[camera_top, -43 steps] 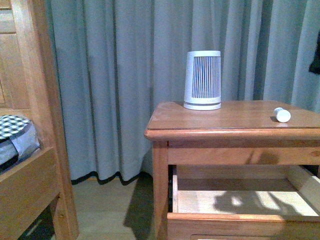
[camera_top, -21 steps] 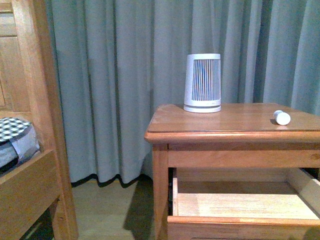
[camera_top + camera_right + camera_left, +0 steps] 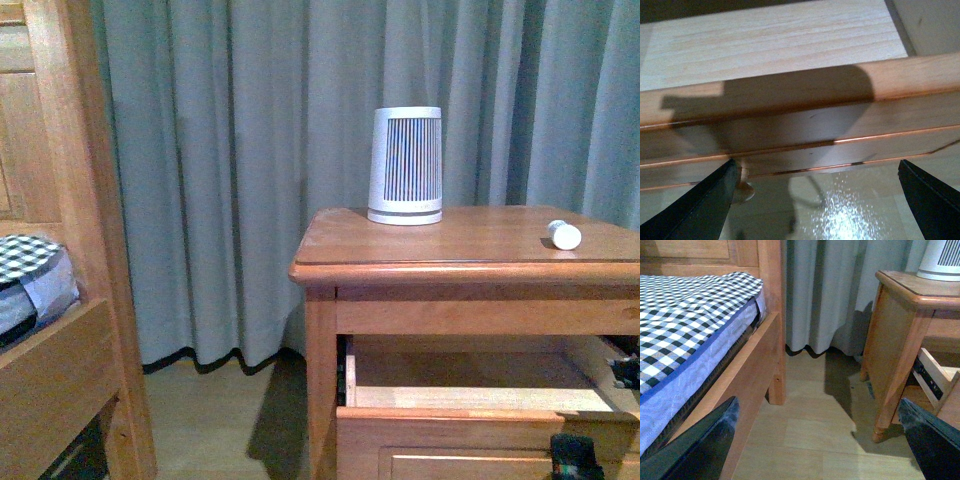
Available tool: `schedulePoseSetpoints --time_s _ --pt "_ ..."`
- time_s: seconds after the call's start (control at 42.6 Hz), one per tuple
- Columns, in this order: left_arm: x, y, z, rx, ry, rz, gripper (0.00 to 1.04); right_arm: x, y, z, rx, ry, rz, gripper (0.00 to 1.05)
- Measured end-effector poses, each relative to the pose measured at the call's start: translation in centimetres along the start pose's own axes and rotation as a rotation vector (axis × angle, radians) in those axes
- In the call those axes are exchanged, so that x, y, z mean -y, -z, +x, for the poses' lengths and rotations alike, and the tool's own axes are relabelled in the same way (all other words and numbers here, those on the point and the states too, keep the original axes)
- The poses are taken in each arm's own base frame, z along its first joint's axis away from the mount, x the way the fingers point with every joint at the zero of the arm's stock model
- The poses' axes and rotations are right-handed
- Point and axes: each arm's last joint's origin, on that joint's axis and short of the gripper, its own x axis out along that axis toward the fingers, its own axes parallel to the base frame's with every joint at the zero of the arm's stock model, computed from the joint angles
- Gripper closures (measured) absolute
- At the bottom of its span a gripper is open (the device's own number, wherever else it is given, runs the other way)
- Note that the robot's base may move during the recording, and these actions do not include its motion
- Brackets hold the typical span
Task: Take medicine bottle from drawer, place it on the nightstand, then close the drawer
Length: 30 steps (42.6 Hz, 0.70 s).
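Nightstand (image 3: 470, 245): we log it as the counter, top bare but for a striped white cylinder (image 3: 405, 165) and the medicine bottle.

Drawer (image 3: 480, 425): open, interior empty; we judge closing it the step in hand.

Right tool (image 3: 815, 200): jaws spread wide, empty, facing the drawer front; next it must press squarely inward.

Left tool (image 3: 825, 440): spread, idle beside the bed (image 3: 690, 325).

Medicine bottle (image 3: 564, 234): lying on the counter, near its right end.

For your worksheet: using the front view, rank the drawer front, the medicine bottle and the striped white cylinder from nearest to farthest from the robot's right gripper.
1. The drawer front: the right gripper sits right against it, low in the picture.
2. The medicine bottle: lying on the nightstand top, above the gripper, toward the right edge.
3. The striped white cylinder: standing at the back of the top, further left.
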Motion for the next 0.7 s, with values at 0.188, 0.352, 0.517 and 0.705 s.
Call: schedulePoseSetpoints --time_s 0.188,0.352,0.517,0.705 --pt "0.0 0.0 0.0 0.0 0.0 0.0 0.07 -0.5 -2.6 3.6 0.059 0.013 -0.037 0.07" --pt "0.0 0.0 0.0 0.0 0.0 0.0 0.07 -0.2 -5.7 7.2 0.111 0.048 -0.061 0.07" --pt "0.0 0.0 0.0 0.0 0.0 0.0 0.07 1.1 -8.1 10.0 0.126 0.111 -0.051 0.07" --pt "0.0 0.0 0.0 0.0 0.0 0.0 0.07 1.8 -8.6 10.9 0.111 0.121 -0.063 0.07"
